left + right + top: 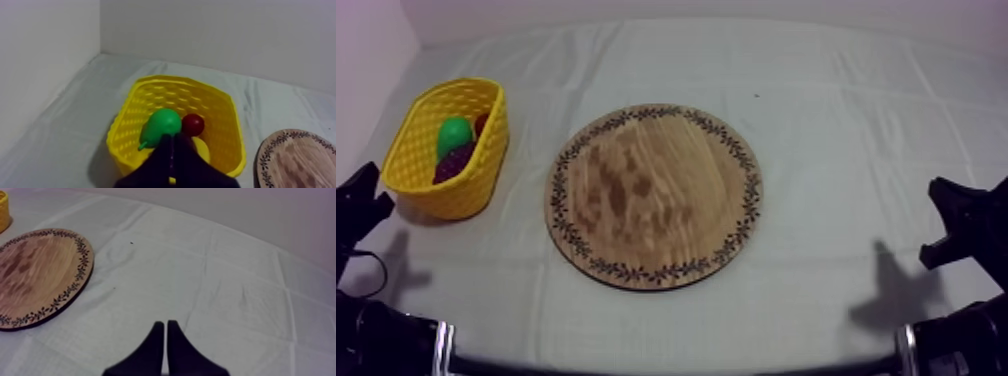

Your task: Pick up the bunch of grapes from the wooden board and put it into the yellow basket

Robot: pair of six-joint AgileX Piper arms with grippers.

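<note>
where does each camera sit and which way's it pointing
top view: above, slanting down on the wooden board and yellow basket; left arm and right arm at its lower edges.
left wrist view: on the left arm, facing the basket holding a pear; left tool shut.
right wrist view: on the right arm, facing cloth beside the board; right tool shut.
shared: both wrist views catch the board's rim.
</note>
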